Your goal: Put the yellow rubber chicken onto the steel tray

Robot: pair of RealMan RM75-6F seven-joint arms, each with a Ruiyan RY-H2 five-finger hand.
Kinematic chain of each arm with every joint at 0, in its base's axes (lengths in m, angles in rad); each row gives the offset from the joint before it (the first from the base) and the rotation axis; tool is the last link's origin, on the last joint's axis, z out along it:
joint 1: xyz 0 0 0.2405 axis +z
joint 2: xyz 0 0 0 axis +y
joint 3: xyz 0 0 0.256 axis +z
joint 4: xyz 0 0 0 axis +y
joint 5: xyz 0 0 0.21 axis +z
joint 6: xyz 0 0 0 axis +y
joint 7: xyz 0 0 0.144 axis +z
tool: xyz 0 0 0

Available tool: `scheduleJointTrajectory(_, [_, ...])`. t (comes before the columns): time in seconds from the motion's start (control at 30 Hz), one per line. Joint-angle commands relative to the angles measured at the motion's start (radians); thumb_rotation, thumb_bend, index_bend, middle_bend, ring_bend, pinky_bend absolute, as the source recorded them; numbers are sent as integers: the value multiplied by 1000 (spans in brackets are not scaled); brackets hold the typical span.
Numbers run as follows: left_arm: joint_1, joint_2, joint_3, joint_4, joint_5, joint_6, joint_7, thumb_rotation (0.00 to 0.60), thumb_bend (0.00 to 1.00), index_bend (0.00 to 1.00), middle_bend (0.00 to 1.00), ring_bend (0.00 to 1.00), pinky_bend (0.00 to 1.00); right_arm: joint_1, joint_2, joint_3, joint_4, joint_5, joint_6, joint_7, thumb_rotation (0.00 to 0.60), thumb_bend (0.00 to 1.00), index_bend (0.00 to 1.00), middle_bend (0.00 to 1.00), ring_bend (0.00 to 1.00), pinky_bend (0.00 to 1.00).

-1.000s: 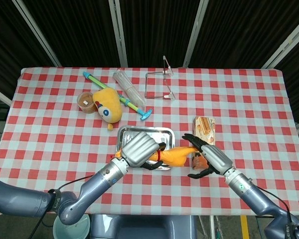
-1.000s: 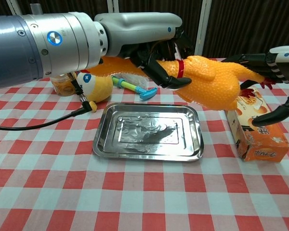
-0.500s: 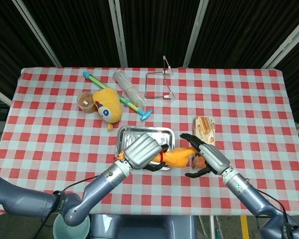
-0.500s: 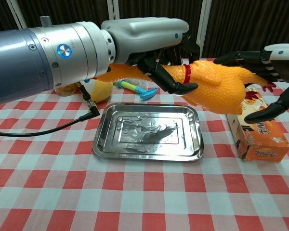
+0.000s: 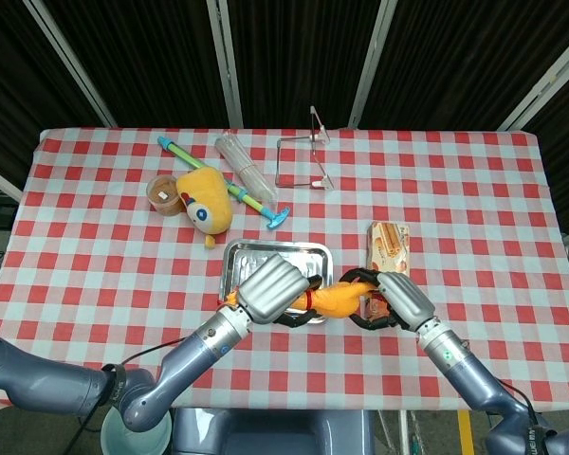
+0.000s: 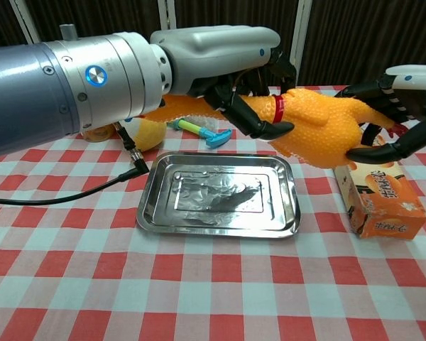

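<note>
Yellow rubber chicken [image 6: 309,124] hangs in the air above the right rim of the steel tray [image 6: 220,195], in the centre of the chest view, not yet resting on it. The left hand [image 6: 227,60] grips it at the neck, near the red collar, fingers curled around it. What has changed is on the right of the frame: half a second ago the right hand [image 6: 397,106] was spread wide beside the chicken's fat end; now its fingers have closed in around that end, apparently touching it. Both hands therefore seem to share the load, just beside the orange box [image 6: 380,199].
</note>
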Motion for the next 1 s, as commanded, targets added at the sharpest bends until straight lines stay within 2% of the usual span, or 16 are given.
scheduleJointTrajectory(0.03, [0, 0, -2, -1, 2, 0, -1, 600, 771, 619, 731, 672, 787, -2, -3, 2, 1, 5, 3, -12, 600, 996, 595, 533, 530, 532])
scheduleJointTrajectory(0.33, [-1, 1, -10, -7, -3, -5, 2, 600, 771, 619, 731, 673, 787, -9, -12, 6, 4, 13, 18, -50, 600, 1000, 866, 775, 797, 748])
scheduleJointTrajectory(0.5, [-1, -1, -11, -5, -8, -7, 4, 600, 769, 619, 731, 672, 787, -18, -18, 7, 6, 12, 34, -66, 600, 1000, 915, 814, 834, 774])
scheduleJointTrajectory(0.6, [1, 1, -10, -5, -9, -6, 6, 600, 768, 619, 731, 672, 787, -21, -14, 5, 3, 6, 33, -63, 600, 1000, 780, 774, 740, 754])
scheduleJointTrajectory(0.63, [2, 1, -10, -5, -8, -5, 6, 600, 768, 619, 731, 672, 787, -21, -12, 4, 2, 2, 30, -59, 600, 948, 659, 718, 665, 715])
scheduleJointTrajectory(0.7, [4, 4, -8, -7, -7, -4, 5, 600, 765, 619, 731, 672, 787, -20, 1, -3, 2, -12, 19, -45, 600, 695, 433, 582, 521, 605])
scheduleJointTrajectory(0.73, [7, 6, -7, -7, -5, -3, 3, 600, 762, 619, 731, 672, 787, -18, 10, -7, 0, -20, 9, -36, 600, 487, 297, 482, 417, 517])
scheduleJointTrajectory(0.77, [9, 7, -5, -7, -2, -2, 0, 600, 759, 619, 731, 672, 787, -16, 18, -10, 0, -30, 2, -29, 600, 325, 181, 381, 313, 420])
scheduleJointTrajectory(0.83, [14, 9, -1, -5, 6, -1, -6, 600, 756, 619, 731, 672, 787, -10, 36, -18, 1, -47, -18, -20, 600, 163, 43, 217, 144, 252])
scheduleJointTrajectory(0.87, [18, 10, 2, -4, 11, 0, -9, 600, 754, 619, 731, 672, 787, -7, 44, -21, 1, -55, -26, -16, 600, 105, 8, 140, 69, 162])
scheduleJointTrajectory(0.93, [23, 13, 7, -1, 21, 2, -15, 600, 753, 619, 731, 672, 787, -4, 56, -26, 2, -68, -35, -10, 600, 39, 0, 38, 5, 43])
scheduleJointTrajectory(1.0, [32, 15, 13, 3, 38, 6, -25, 600, 752, 619, 732, 672, 786, -2, 71, -32, -1, -82, -41, -3, 600, 13, 0, 2, 0, 4])
